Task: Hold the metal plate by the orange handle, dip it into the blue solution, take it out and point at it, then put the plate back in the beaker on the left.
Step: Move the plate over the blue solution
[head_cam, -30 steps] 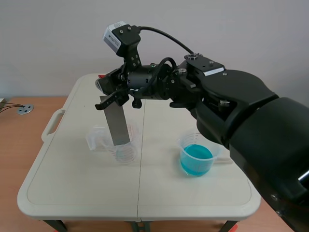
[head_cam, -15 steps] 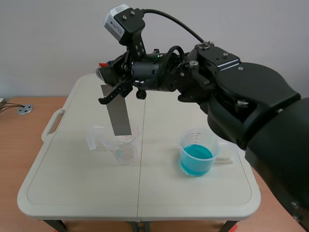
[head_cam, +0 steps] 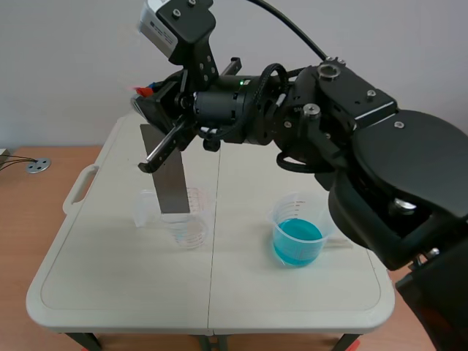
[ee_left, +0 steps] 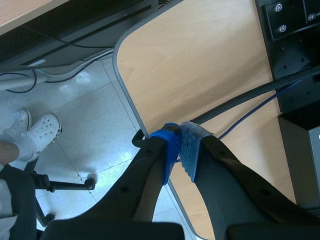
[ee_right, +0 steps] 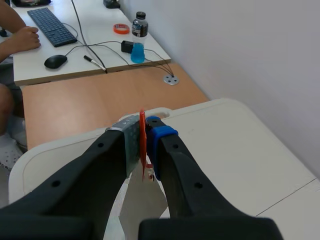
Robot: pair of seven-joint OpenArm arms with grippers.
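Grey metal plate (head_cam: 170, 175) hangs upright in the upper left of the scene view, long and flat. The right pincer (head_cam: 151, 102) pinches it by the thin orange handle (ee_right: 142, 145) at its top end. The arm carrying that pincer comes in from the right side of the frame and reaches across past the middle. In the right wrist view the handle stands on edge, squeezed between the pincer's (ee_right: 143, 131) two pads.

The plate's lower edge overlaps the mouth of an empty clear plastic beaker (head_cam: 186, 223), left of centre on the cream folding counter (head_cam: 110, 285). Whether the edge sits inside the rim cannot be told. A clear beaker of blue solution (head_cam: 297, 238) stands right of centre, well apart from the plate.

The left pincer (ee_left: 179, 145) shows only in its own wrist view, with its pads pressed together on nothing. Beyond it lie a tiled floor (ee_left: 75, 115) and a pale wooden counter (ee_left: 200, 60).

Far ahead of the right pincer, a person's hand (ee_right: 22, 39) rests by a black keyboard (ee_right: 52, 26).
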